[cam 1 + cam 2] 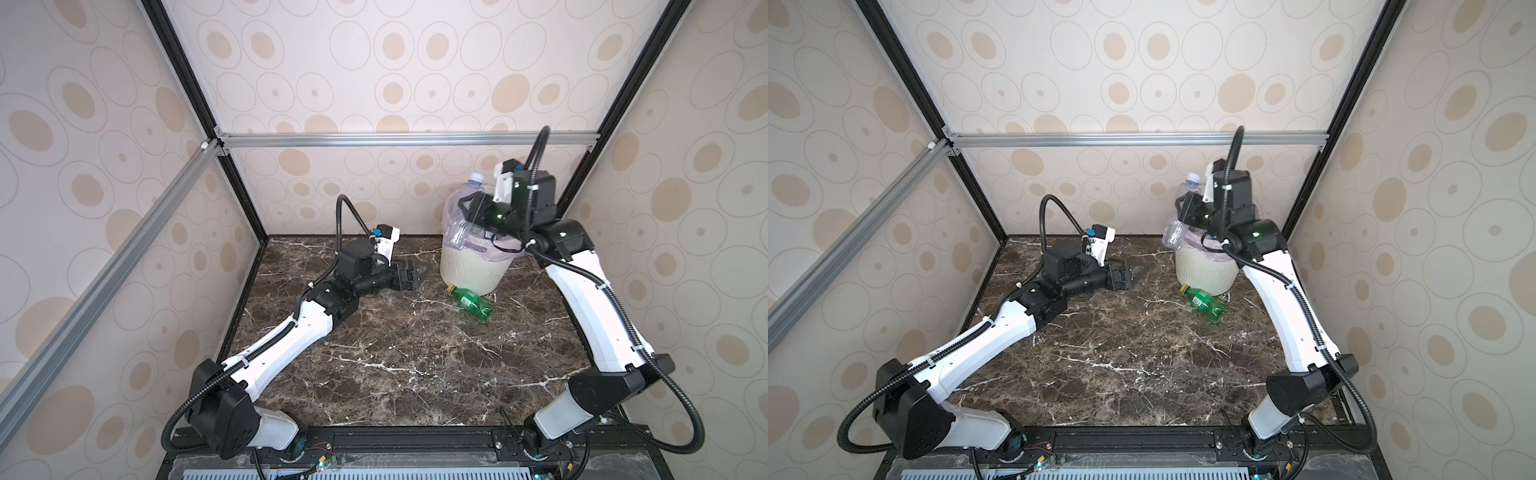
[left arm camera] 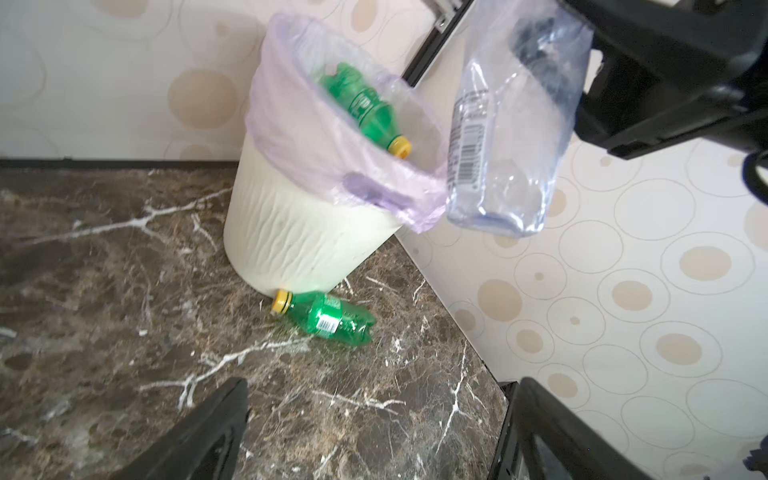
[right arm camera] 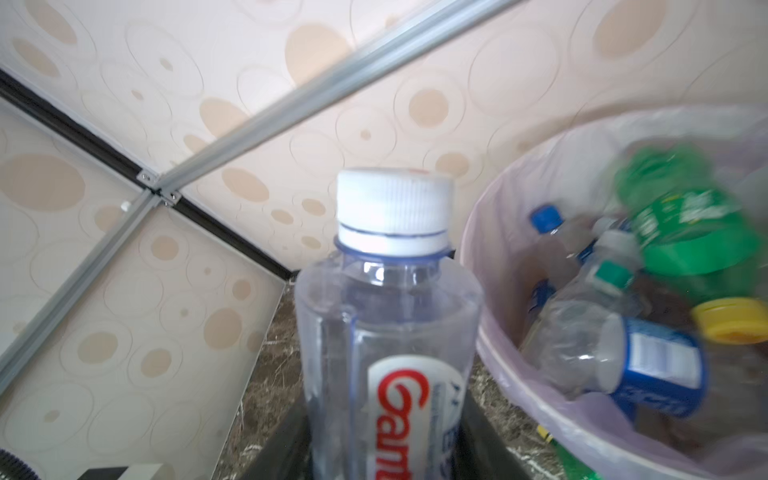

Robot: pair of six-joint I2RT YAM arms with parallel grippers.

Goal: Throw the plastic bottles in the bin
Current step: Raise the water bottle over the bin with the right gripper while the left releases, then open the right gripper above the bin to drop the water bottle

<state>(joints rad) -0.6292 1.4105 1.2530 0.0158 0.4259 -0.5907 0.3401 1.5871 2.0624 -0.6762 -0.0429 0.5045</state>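
Note:
The cream ribbed bin (image 1: 473, 272) (image 1: 1204, 272) with its lilac bag stands at the back right of the table. It holds several bottles, among them a green one (image 2: 365, 104) (image 3: 685, 216). My right gripper (image 1: 471, 208) (image 3: 382, 449) is shut on a clear white-capped bottle (image 1: 465, 195) (image 1: 1177, 224) (image 2: 511, 137) (image 3: 386, 332), held upright above the bin's left rim. A green yellow-capped bottle (image 1: 471, 303) (image 1: 1204, 302) (image 2: 328, 318) lies on the table against the bin's foot. My left gripper (image 1: 415, 276) (image 1: 1127, 277) (image 2: 374, 436) is open and empty, low over the table left of the bin.
The dark marble table (image 1: 395, 353) ends at patterned walls just behind and to the right of the bin (image 2: 299, 232). An aluminium rail (image 1: 395, 139) crosses the back wall above it. Both arms reach in from the front edge.

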